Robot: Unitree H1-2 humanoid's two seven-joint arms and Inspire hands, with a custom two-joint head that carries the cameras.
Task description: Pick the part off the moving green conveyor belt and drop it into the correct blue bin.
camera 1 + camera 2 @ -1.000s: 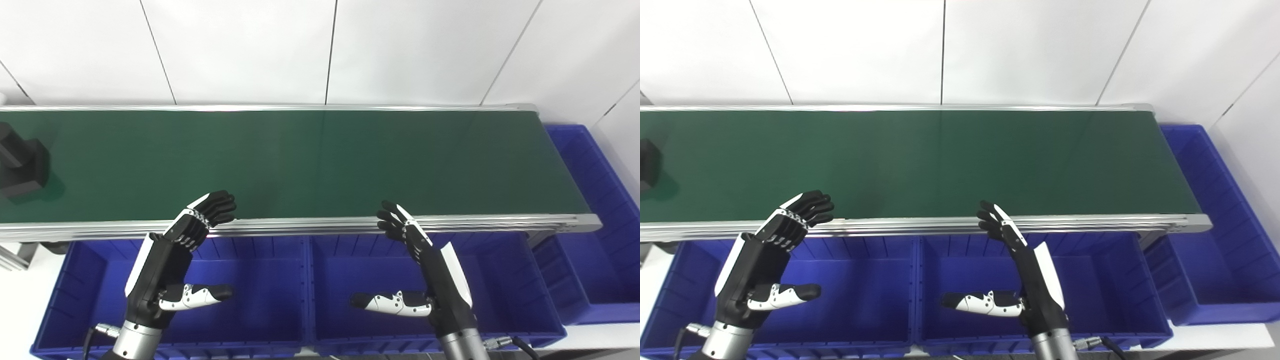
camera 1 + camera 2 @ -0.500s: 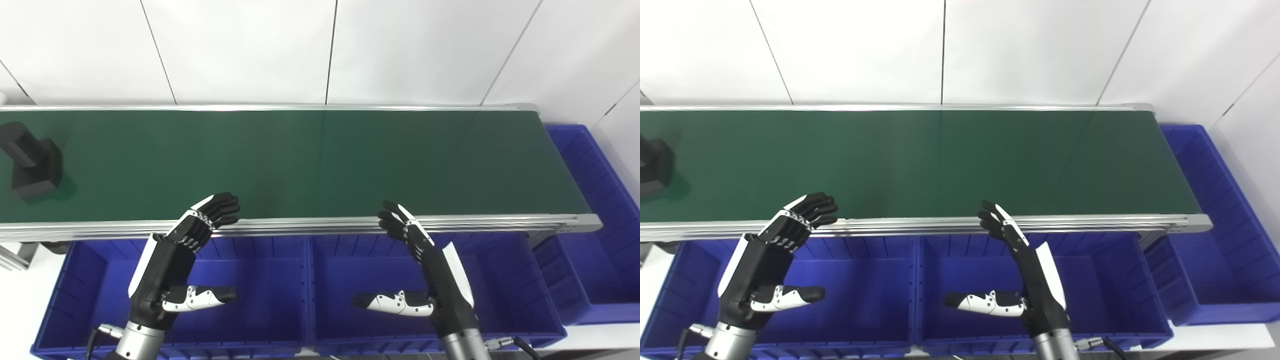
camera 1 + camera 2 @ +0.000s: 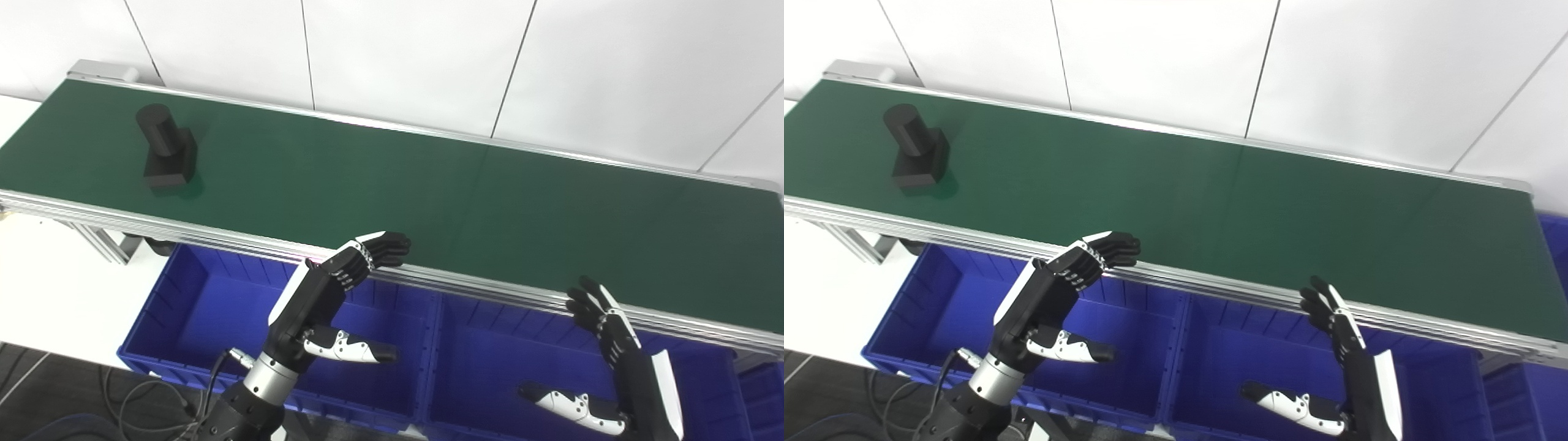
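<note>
Waiting: I held both of my hands over the blue bins, just short of the conveyor belt point(image 3: 429, 190), with the pick not yet begun.
Part: the black part point(image 3: 164, 149) lay on the belt near its far left end, well apart from either of my hands; it showed a round cylinder stub rising from a squarish block.
Left hand: my left hand point(image 3: 318, 300) was empty, fingers point(image 3: 383, 248) stretched out with their tips over the belt's near aluminium rail point(image 3: 465, 285), thumb spread wide below them above the left bin point(image 3: 202, 306).
Right hand: my right hand point(image 3: 1350, 367) was empty too, fingers pointing up toward the rail and thumb swung out sideways above the middle bin point(image 3: 1249, 343).
Handling, as I judged it: the part looked rigid, matte and solid, probably plastic or metal, so not fragile and not likely to deform under my fingers; its weight I could not tell.
Where to hold: I judged the block the better place, its flat opposite faces giving my fingers and thumb a square seat; the round stub seemed likelier to roll or twist in my hold.
Risk: the belt carried the part, so I reckoned I had to meet it ahead of its position; a late close could knock it over.
Bin: which blue bin was correct I could not tell.
</note>
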